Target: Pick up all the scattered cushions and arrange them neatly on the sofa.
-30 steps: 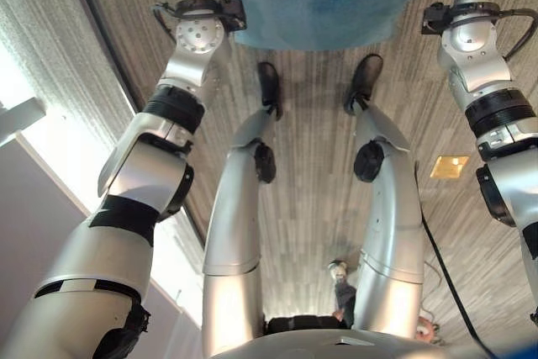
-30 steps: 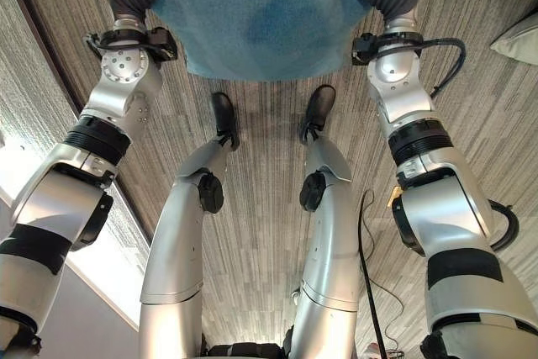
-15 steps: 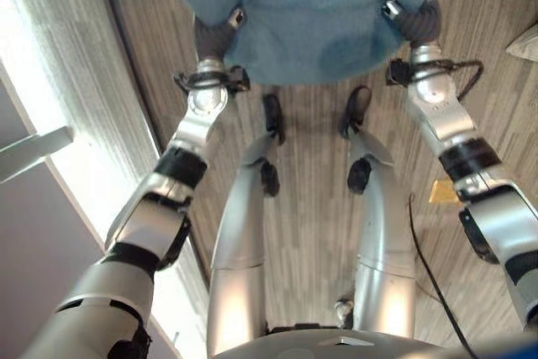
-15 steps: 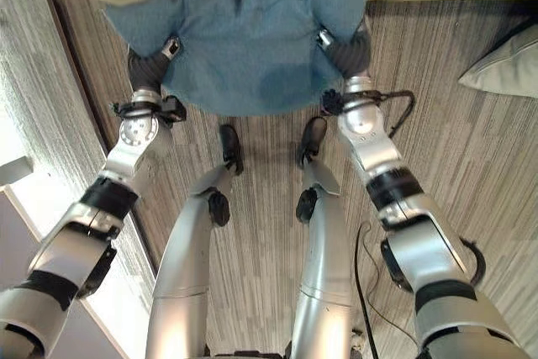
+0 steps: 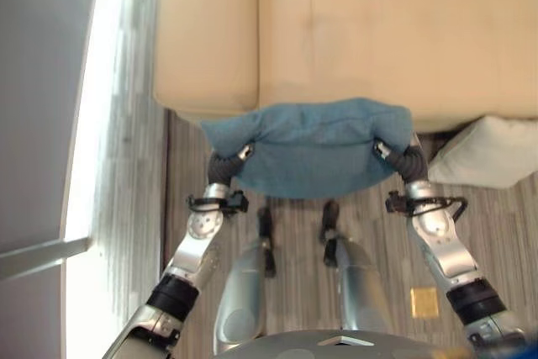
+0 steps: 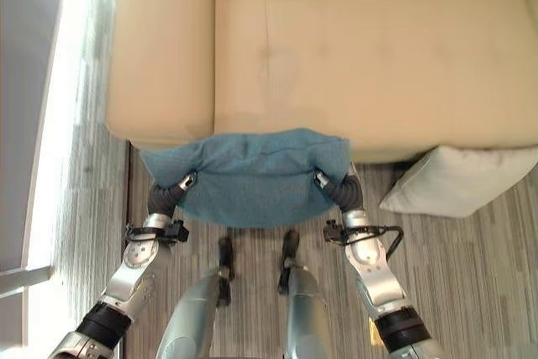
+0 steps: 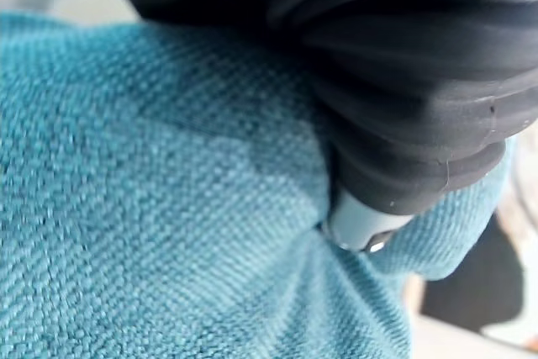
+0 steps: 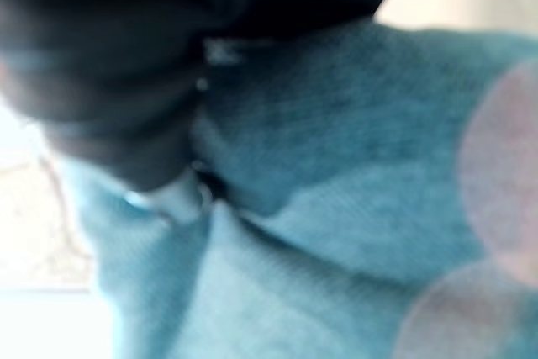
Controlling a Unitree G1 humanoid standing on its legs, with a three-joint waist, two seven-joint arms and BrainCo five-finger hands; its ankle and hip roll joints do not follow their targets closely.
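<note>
The blue cushion [image 6: 248, 176] hangs between the two hands, held off the floor [image 6: 471, 258] with its long axis running side to side, parallel to the front edge of the sofa [image 6: 336, 56]. The left hand [image 6: 172, 191] presses in at the cushion's left end and the right hand [image 6: 334, 189] at its right end, so each arm is equally near its own end and neither has the better reach. Both wrist views show the dark cover dug into blue fabric, which puckers around a silver part of the hand; the fingers themselves are buried in or behind the cloth, so I cannot tell whether they are curled round it or laid flat against it. What the next move turns on is that the sofa seat lies straight ahead of and beyond the cushion: the cushion's far edge already overlaps the seat's front lip in the head views (though whether it touches the lip or hangs just above it is not clear), and the open seat stretches away past it. In my judgement a forward carry by both arms together, keeping the cushion level, would set it on the seat. A pale grey cushion [image 6: 458, 181] lies on the floor leaning against the sofa front, off to the robot's right and nearer the right arm.
</note>
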